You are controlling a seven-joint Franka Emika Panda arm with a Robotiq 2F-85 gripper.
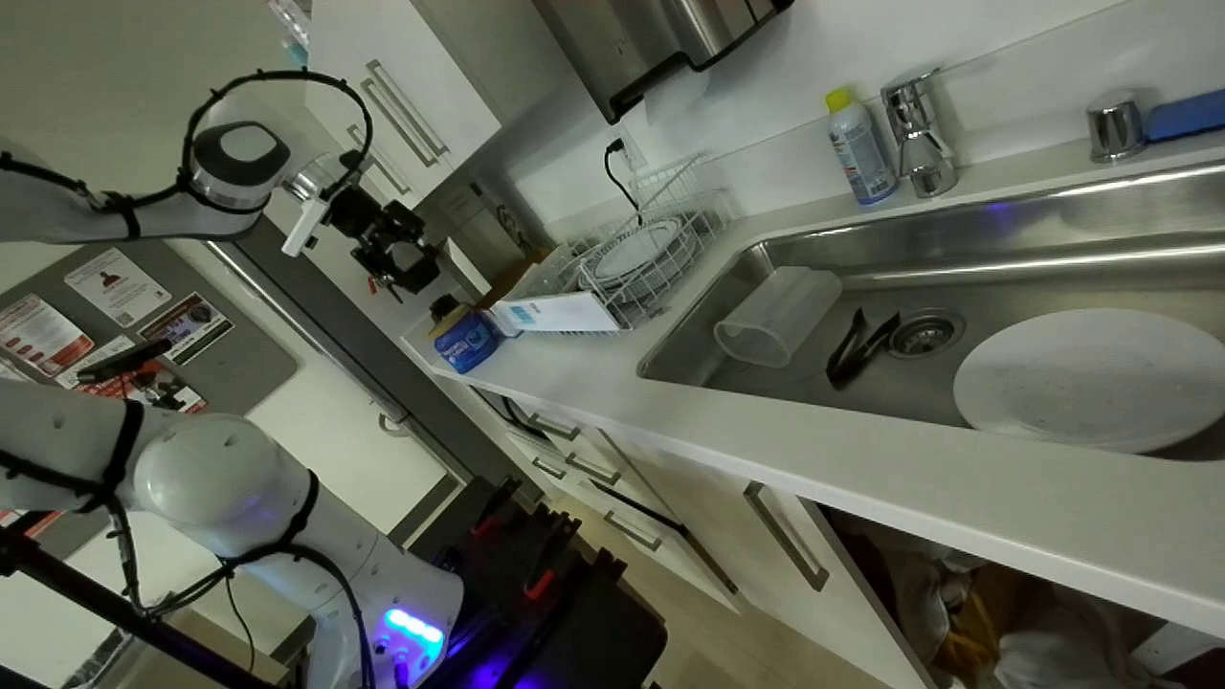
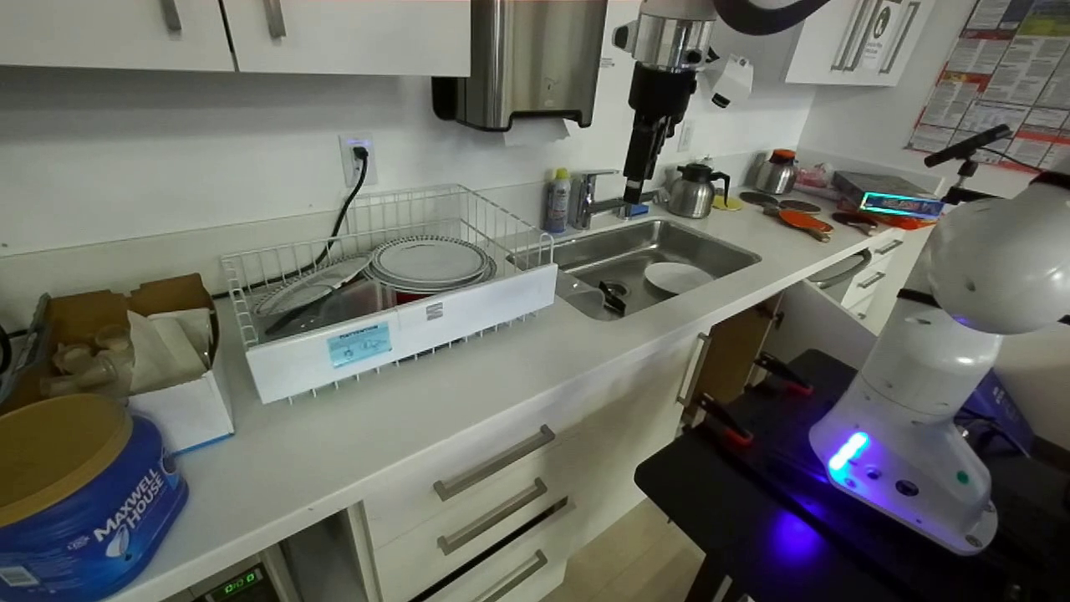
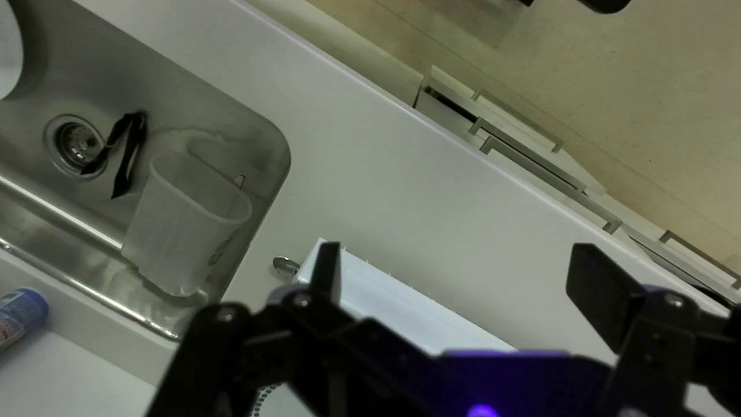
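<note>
Nearest, along the lower edge of the wrist view, the jaws stand wide apart and empty. Between them, lower middle, shows the white front of the drying rack [image 3: 399, 307], apart from the jaws, on the counter [image 3: 382, 185]. Plates [image 2: 431, 257] lie stacked in it, left of centre in an exterior view. Farther off, at the left of the wrist view, a clear container [image 3: 165, 243] lies tipped over in the sink [image 3: 191, 104]; between it and the drain [image 3: 75, 142] is a dark shape [image 3: 131, 152], probably tongs, dimly seen. A white plate [image 1: 1091, 378] lies past the drain, at the right of an exterior view, and a spray can [image 1: 861, 153] stands behind the sink, upper right. As to progress, nothing is lifted; some plates sit racked, while one plate and the container lie in the sink; what is finished cannot be told.
</note>
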